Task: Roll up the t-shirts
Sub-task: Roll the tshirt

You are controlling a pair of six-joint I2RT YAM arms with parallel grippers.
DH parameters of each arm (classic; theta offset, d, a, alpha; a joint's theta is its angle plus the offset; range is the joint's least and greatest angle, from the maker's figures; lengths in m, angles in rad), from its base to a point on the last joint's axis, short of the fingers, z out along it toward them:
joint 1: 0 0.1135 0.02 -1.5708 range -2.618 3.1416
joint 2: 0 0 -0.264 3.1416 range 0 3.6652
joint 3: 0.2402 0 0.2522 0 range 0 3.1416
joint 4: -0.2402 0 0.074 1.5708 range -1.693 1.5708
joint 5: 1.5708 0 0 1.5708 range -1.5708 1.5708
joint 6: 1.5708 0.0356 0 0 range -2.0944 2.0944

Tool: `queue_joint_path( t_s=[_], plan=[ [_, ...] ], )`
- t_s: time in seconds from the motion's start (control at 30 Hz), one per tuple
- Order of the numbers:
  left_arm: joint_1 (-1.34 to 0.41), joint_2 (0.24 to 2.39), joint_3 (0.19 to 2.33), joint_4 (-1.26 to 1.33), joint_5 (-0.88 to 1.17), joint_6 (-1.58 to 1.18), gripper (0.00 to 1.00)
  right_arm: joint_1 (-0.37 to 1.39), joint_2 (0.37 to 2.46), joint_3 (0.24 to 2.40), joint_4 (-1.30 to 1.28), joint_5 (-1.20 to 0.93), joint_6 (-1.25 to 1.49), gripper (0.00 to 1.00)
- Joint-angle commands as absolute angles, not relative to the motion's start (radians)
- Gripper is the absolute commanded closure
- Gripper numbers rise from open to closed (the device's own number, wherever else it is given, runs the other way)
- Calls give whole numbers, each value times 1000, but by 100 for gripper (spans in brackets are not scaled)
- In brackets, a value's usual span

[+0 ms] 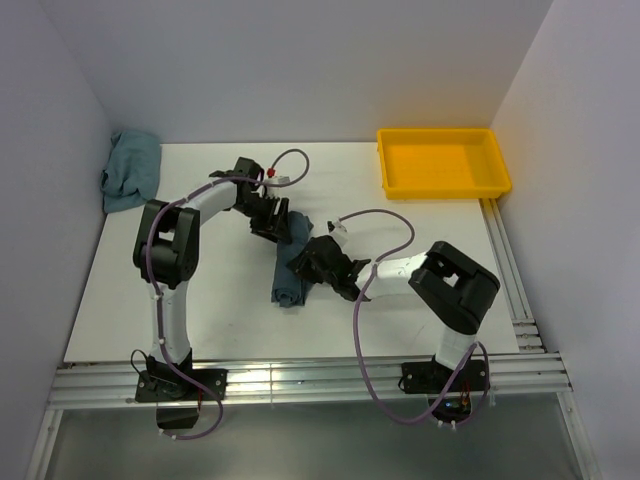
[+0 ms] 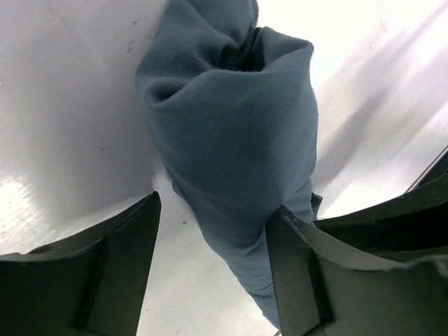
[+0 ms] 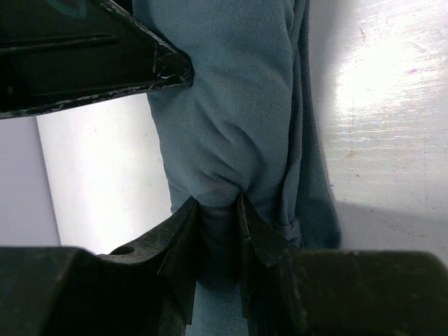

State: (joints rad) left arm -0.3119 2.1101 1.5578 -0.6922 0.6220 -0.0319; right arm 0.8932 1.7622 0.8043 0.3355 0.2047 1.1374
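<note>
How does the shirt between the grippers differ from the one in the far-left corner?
The slate-blue t-shirt is rolled at centre; the teal t-shirt is a loose heap in the far-left corner. Slate-blue is darker than teal. The right gripper pinches the roll and the open left gripper straddles it; the teal one lies untouched. Both are plain.

No text, label, brand, number or sign can be read in any of the three views.
</note>
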Motion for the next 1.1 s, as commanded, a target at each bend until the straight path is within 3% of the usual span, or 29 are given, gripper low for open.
queue_joint_path(
  t_s=[0.0, 0.23, 0.33, 0.37, 0.47, 0.57, 0.83, 1.07],
  plan=[
    [-324, 2138, 1586, -666, 511, -71, 41, 881, 1819, 747, 207, 183, 1140, 74],
    [-385, 2158, 1609, -698, 367, -71, 75, 879, 1835, 785, 144, 210, 1126, 72],
    [-413, 2149, 1601, -692, 312, -74, 93, 880, 1826, 808, 109, 221, 1115, 63],
    [-417, 2149, 1600, -692, 301, -75, 99, 881, 1819, 813, 97, 224, 1111, 55],
    [-431, 2143, 1592, -687, 278, -80, 100, 882, 1787, 824, 69, 242, 1101, 43],
    [-437, 2146, 1592, -690, 262, -77, 100, 881, 1746, 834, 40, 258, 1091, 39],
    [-448, 2152, 1598, -698, 252, -75, 100, 876, 1626, 841, 8, 316, 1051, 30],
    [-453, 2157, 1598, -701, 250, -74, 100, 851, 1664, 887, 8, 288, 993, 27]
  ],
)
